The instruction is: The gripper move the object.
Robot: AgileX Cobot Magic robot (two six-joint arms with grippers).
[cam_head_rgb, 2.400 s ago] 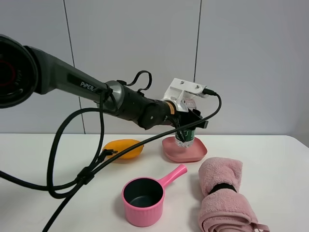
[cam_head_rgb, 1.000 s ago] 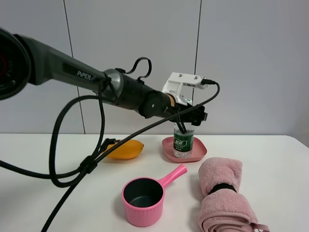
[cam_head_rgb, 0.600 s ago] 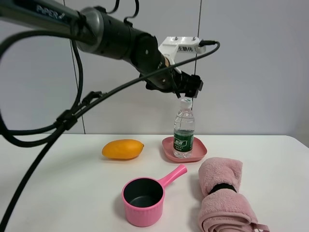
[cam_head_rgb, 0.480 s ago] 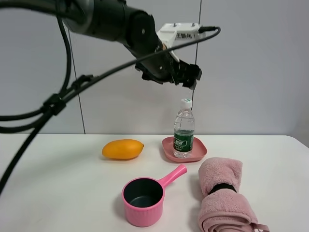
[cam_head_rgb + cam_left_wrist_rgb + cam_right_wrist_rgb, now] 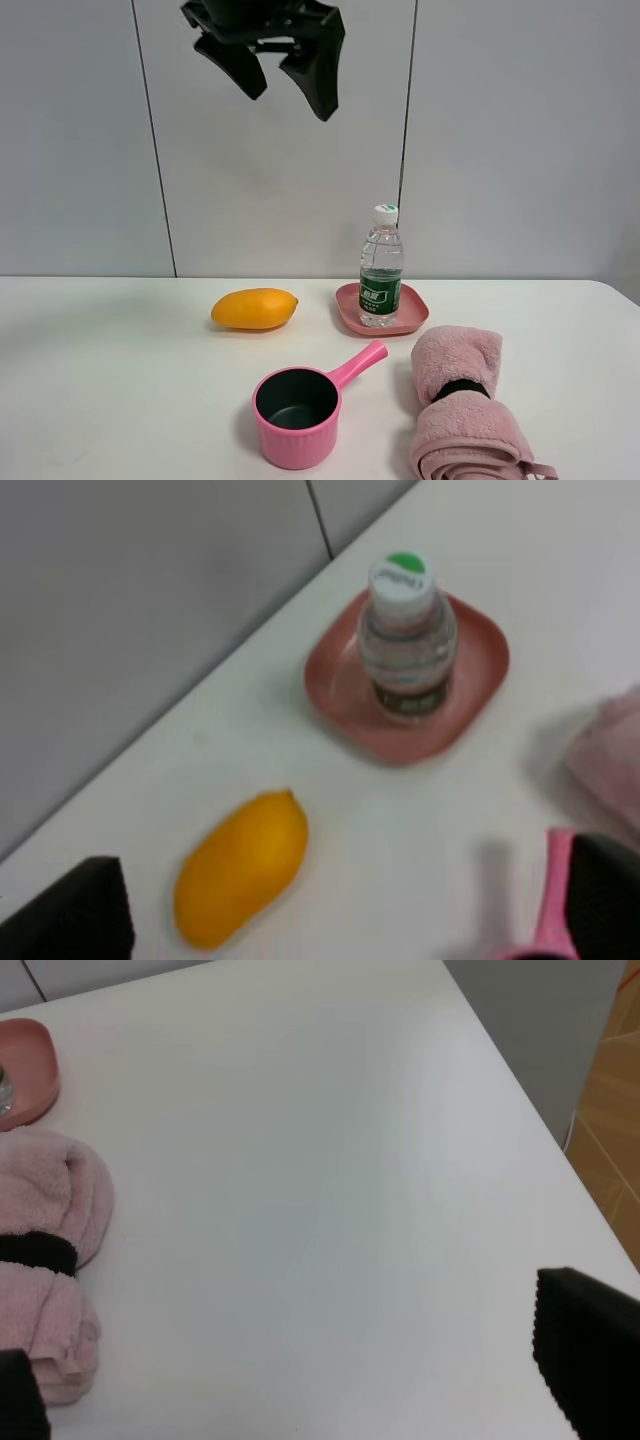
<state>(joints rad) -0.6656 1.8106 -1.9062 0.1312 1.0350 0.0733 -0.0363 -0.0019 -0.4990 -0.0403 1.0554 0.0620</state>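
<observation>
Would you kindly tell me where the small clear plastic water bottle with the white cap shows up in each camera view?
Exterior high: the clear plastic water bottle stands upright, right of centre.
Left wrist: the bottle is seen from above.
Right wrist: only a sliver of the bottle shows at the picture's edge.
Shared landmark: the pink plate under it.

Left gripper (image 5: 283, 72): arm cut off at top edge. Towel (image 5: 455, 415): lower end cut off. Left wrist view: blurred.

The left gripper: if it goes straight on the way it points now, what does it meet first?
Probably bare table. The open left gripper aims between the mango and the pink plate holding the bottle, though depth is hard to judge.
</observation>
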